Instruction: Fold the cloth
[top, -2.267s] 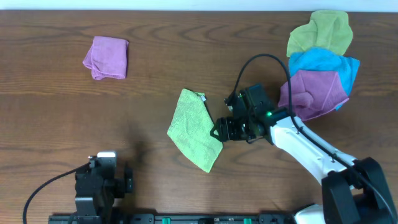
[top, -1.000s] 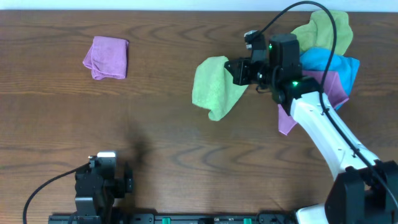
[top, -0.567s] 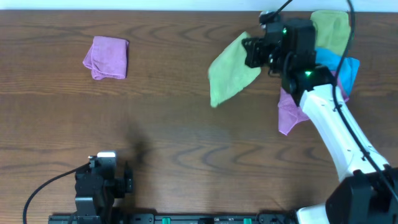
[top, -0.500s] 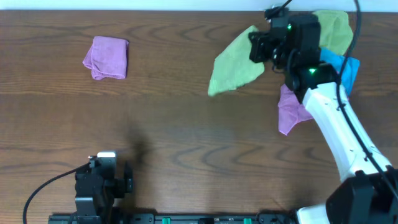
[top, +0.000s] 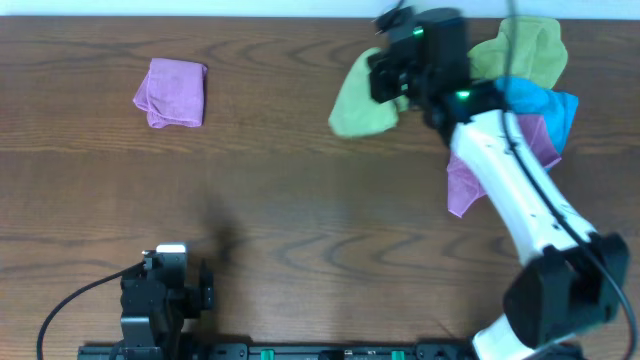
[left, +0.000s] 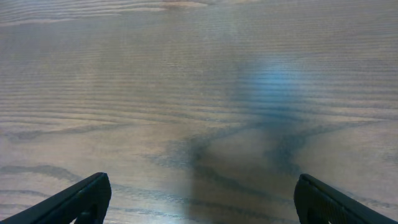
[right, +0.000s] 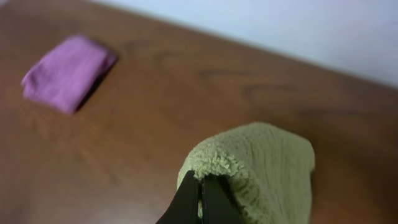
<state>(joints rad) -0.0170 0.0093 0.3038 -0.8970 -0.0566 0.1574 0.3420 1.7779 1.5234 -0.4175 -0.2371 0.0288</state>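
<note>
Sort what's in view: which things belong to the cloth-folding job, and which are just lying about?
Job:
lime cloth
right pincer, shut on it

Lying about:
folded purple cloth, alone at left
olive cloth, blue cloth and loose purple cloth, heaped at right

The tabletop is dark brown wood with a streaky grain and a soft satin sheen. The cloth is soft, matt fabric; its short nubby pile shows plainly in the right wrist view. The right tool pinching it looks like matt black plastic, and its arm has a smooth, glossy white shell. Far left of the cloth, the folded purple cloth looks equally fuzzy and matt.
</note>
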